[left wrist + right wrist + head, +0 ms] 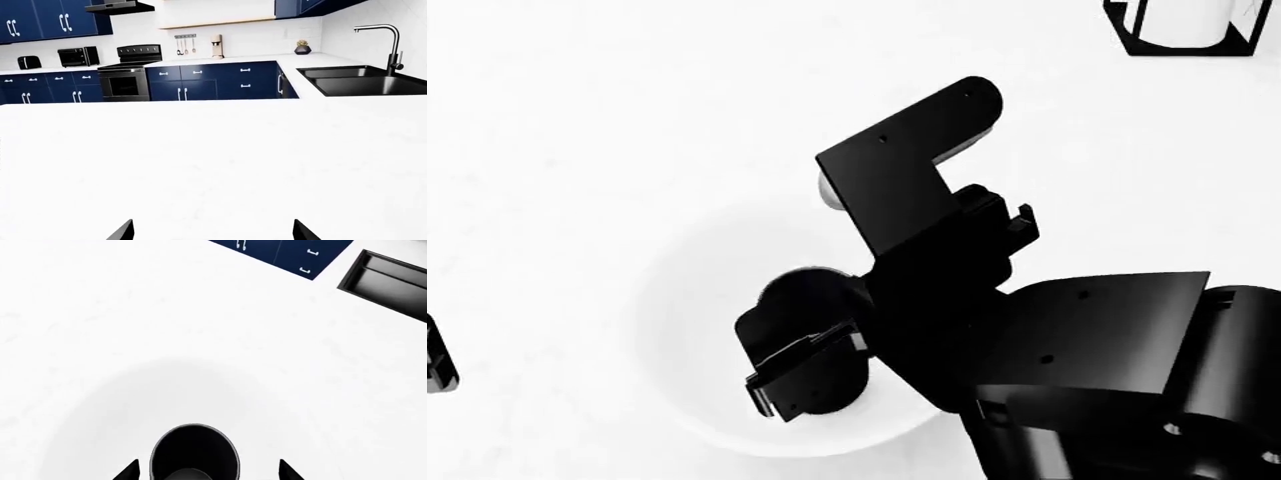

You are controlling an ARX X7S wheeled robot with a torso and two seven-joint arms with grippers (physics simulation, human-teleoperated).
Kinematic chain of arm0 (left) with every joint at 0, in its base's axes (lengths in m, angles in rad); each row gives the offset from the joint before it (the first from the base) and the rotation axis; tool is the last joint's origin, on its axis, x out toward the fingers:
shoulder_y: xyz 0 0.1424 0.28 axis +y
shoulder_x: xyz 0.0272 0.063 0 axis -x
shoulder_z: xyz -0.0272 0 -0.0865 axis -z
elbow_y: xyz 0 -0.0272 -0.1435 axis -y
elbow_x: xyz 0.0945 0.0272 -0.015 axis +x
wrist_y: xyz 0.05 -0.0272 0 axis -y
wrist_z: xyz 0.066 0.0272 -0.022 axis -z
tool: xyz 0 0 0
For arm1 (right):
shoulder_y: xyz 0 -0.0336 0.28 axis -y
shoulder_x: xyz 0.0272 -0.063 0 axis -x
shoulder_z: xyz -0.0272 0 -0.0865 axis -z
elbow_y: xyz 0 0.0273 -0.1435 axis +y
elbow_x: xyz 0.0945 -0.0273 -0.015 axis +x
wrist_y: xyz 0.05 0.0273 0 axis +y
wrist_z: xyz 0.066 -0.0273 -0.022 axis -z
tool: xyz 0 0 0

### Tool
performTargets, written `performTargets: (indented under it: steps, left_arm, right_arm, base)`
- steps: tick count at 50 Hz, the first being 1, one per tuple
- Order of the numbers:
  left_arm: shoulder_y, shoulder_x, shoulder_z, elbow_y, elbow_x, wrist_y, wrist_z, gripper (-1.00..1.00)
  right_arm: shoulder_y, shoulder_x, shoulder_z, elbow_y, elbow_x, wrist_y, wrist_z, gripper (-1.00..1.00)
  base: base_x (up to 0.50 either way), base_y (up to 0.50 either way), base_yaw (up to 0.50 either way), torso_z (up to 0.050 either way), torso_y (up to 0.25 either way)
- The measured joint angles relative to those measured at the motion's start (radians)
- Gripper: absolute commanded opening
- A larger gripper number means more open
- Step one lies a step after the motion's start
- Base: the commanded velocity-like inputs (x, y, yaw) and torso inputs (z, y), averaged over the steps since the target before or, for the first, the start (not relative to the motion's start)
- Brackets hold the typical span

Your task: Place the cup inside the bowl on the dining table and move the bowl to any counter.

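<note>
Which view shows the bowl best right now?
The head view: the bowl's rim shows around the cup, though the right gripper covers part. The right wrist view shows only its faint inner wall above the cup. The left wrist view misses it.

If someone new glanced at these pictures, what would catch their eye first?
The black right arm fills the head view, its right gripper over the white bowl with the black cup between its open jaws. Next come the kitchen's navy cabinets and the black sink beyond the white dining table.

The cup (807, 340) stands inside the bowl (694, 300) on the dining table (587, 120).
</note>
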Motion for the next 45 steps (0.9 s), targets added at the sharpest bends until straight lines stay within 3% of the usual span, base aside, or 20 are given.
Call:
performTargets:
  steps: [21,35,45]
  left_arm:
    - [0.004,-0.004,-0.001,-0.002,-0.007,0.004,-0.005,1.00]
    - [0.023,-0.001,-0.007,-0.011,-0.010,0.032,-0.003,1.00]
    - [0.027,0.005,-0.006,-0.012,-0.011,0.042,-0.010,1.00]
  right_arm:
    - [0.072,0.046,0.106,0.020,0.084,-0.020,0.096,1.00]
    - [-0.093,0.166,0.289,0.028,0.227,-0.114,0.251,1.00]
    - [-0.242,0.177,0.369,0.062,0.282,-0.196,0.267,1.00]
  base:
    - [0.00,0.00,0.00,0.000,0.000]
    - [0.00,0.00,0.00,0.000,0.000]
    - [0.00,0.00,0.00,0.000,0.000]
